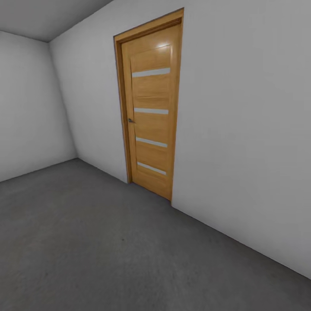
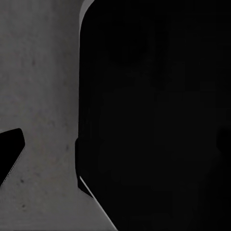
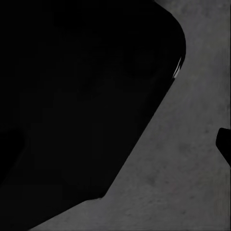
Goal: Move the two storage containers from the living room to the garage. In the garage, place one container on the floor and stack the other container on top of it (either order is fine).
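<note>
The robot is in the garage. Left to right, there is a pale grey wall, then an oak door, shut, with four frosted strips. The floor is dark grey concrete. Both wrist views are mostly black, so the jaws cannot be told.
</note>
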You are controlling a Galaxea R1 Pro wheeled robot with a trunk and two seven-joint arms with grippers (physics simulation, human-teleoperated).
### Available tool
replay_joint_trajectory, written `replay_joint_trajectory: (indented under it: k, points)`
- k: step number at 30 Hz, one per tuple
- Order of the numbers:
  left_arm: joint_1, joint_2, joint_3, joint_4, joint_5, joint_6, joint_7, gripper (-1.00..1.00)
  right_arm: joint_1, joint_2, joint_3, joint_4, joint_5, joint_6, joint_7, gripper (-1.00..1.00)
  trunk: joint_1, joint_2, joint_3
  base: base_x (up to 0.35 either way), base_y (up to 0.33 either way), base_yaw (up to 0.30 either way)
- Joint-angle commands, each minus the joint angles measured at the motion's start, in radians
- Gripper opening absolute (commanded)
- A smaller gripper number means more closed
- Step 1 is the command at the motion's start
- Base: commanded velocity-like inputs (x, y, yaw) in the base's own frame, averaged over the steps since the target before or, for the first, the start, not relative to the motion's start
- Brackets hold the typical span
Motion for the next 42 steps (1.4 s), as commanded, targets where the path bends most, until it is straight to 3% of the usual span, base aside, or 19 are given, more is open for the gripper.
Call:
replay_joint_trajectory:
  k: [1,42]
  points:
    - [0.000,0.000,0.000,-0.001,0.008,0.000,0.001,1.00,0.000,-0.001,0.007,0.000,-0.004,-0.004,0.000,1.00,0.001,0.000,-0.001,0.324,0.000,0.000]
    - [0.000,-0.003,0.005,0.000,0.010,-0.001,0.001,1.00,0.000,0.003,0.009,0.000,-0.003,-0.007,-0.001,1.00,0.001,0.000,-0.001,0.324,0.042,0.000]
